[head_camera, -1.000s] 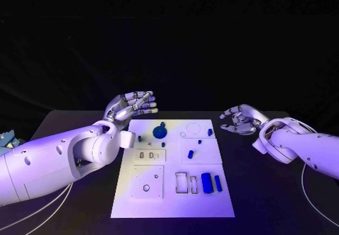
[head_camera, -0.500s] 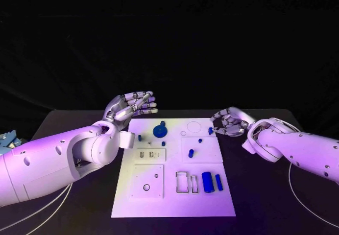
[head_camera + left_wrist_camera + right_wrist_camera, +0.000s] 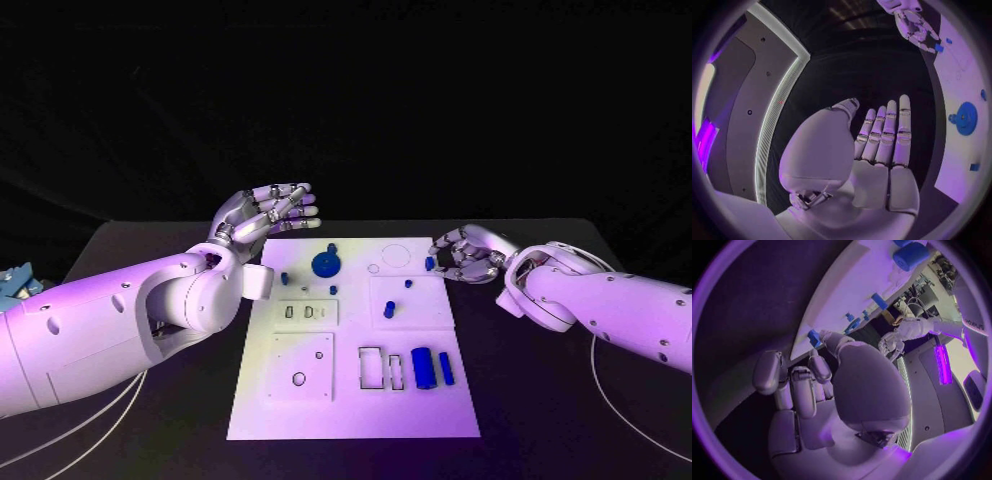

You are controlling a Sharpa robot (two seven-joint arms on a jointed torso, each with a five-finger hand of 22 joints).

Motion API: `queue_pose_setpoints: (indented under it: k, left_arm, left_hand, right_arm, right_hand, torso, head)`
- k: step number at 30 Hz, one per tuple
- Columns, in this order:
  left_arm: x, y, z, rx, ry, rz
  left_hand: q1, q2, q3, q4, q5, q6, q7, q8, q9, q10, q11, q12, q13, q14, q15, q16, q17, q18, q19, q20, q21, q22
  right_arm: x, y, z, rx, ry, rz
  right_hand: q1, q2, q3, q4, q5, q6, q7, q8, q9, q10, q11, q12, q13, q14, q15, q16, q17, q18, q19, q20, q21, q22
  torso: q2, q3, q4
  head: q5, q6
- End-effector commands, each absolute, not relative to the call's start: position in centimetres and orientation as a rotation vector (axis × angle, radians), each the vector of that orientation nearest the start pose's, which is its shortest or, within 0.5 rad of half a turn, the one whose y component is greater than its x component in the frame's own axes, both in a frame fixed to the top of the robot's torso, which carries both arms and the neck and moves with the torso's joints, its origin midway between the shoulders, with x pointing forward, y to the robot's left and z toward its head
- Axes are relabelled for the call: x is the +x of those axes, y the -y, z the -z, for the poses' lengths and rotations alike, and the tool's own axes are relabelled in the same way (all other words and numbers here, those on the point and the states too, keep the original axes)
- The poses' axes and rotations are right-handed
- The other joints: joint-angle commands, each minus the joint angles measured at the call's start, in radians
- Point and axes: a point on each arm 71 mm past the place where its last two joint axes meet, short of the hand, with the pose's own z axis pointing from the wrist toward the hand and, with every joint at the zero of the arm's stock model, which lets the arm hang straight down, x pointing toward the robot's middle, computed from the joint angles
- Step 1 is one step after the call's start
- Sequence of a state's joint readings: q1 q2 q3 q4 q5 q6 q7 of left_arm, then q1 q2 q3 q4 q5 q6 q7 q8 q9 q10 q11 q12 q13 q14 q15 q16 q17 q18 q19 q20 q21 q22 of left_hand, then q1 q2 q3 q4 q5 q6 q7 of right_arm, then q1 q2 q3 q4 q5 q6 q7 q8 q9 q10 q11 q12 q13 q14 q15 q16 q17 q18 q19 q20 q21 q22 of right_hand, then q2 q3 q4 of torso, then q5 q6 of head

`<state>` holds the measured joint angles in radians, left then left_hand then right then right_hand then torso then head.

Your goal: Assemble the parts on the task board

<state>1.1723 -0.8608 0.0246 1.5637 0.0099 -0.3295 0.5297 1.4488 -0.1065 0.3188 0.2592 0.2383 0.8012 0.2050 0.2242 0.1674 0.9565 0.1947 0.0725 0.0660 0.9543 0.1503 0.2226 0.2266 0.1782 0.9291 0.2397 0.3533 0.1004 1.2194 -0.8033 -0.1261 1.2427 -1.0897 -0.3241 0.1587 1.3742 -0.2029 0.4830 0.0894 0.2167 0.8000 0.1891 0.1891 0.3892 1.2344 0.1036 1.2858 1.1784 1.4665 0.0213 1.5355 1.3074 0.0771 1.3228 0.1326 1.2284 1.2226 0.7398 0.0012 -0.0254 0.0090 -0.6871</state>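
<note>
A robot lab is shown: a black counter is set before a dark curtain, under coloured light.

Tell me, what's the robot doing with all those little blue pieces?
It is building something on the white task board, where small blue parts lie, such as a round blue disc and a blue cylinder. The right hand is at the board's far right edge with its fingers curled, right beside a small blue peg; whether it is touching the peg is unclear. The left hand is raised beyond the board's far left corner, open and holding nothing.
</note>
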Motion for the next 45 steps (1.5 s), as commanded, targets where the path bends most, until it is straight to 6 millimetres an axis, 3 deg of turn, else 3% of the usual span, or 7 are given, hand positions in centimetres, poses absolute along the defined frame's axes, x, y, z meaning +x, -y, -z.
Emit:
queue_pose_setpoints:
  k: [1,11,23,31,45]
  left_arm:
    - [48.59,-20.91,15.49,-1.054,-1.239,1.671]
    - [48.61,-20.9,15.51,-1.056,-1.241,1.669]
    - [48.65,-20.83,15.53,-1.055,-1.243,1.67]
    - [48.66,-20.76,15.55,-1.056,-1.246,1.669]
    - [48.68,-20.77,15.58,-1.058,-1.249,1.666]
  left_hand:
    - [-0.001,-0.008,0.007,0.0,-0.005,0.007,0.041,0.003,0.001,0.007,0.0,0.005,0.001,-0.006,-0.002,-0.005,0.001,0.003,0.0,0.001,-0.006,-0.002]
    - [-0.001,-0.008,0.007,0.0,-0.005,0.007,0.041,0.003,0.001,0.007,0.0,0.005,0.001,-0.006,-0.002,-0.005,0.001,0.003,0.0,0.001,-0.006,-0.002]
    - [-0.001,-0.008,0.008,0.0,-0.005,0.006,0.041,0.003,0.001,0.007,0.001,0.004,0.001,-0.006,-0.002,-0.006,0.002,0.003,-0.001,0.001,-0.007,-0.003]
    - [-0.001,-0.008,0.009,-0.001,-0.005,0.006,0.041,0.002,0.001,0.007,0.001,0.003,0.0,-0.006,-0.002,-0.006,0.002,0.003,-0.001,0.001,-0.007,-0.003]
    - [-0.001,-0.007,0.01,-0.001,-0.005,0.006,0.042,0.002,0.001,0.007,0.001,0.003,0.0,-0.006,-0.002,-0.007,0.002,0.003,-0.002,0.001,-0.007,-0.003]
  right_arm:
    - [52.14,26.25,21.7,0.083,-1.724,-0.749]
    - [52.47,26.21,21.75,0.114,-1.712,-0.729]
    - [52.82,25.62,21.88,0.126,-1.714,-0.721]
    - [52.93,25.34,21.94,0.127,-1.716,-0.72]
    - [53.04,25.35,21.79,0.135,-1.689,-0.715]
  right_hand:
    - [0.005,-0.006,-0.002,-0.006,0.006,-0.006,0.002,-0.005,-0.001,-0.004,0.0,-0.002,0.002,0.067,0.006,-0.006,0.112,0.017,-0.005,-0.002,-0.003,0.001]
    - [-0.011,0.003,0.001,-0.001,0.007,0.008,0.004,0.001,0.003,0.01,0.001,0.01,0.014,0.071,0.008,-0.002,0.125,0.013,0.007,0.0,0.01,0.016]
    - [-0.019,0.017,0.011,0.0,0.001,0.029,0.001,0.01,0.007,0.024,-0.001,0.02,0.022,0.074,0.006,0.001,0.134,0.012,0.014,-0.001,0.016,0.023]
    - [-0.029,0.036,0.027,-0.008,-0.007,0.096,-0.021,0.055,0.027,0.031,-0.019,0.024,0.027,0.074,-0.008,0.0,0.133,0.013,0.016,-0.012,0.014,0.026]
    - [-0.037,0.051,0.032,-0.02,-0.006,0.131,-0.043,0.106,0.053,0.051,-0.039,0.037,0.044,0.074,-0.025,-0.001,0.134,0.01,0.024,-0.027,0.021,0.037]
  torso:
    - [0.0,0.0007,-0.0005]
    - [0.001,-0.0013,0.0015]
    - [0.003,0.0011,0.0016]
    - [0.002,0.0017,-0.0004]
    - [0.003,0.0016,0.0001]
  head:
    - [0.001,0.0]
    - [-0.003,0.001]
    - [-0.002,-0.001]
    - [0.002,-0.004]
    - [0.002,-0.005]
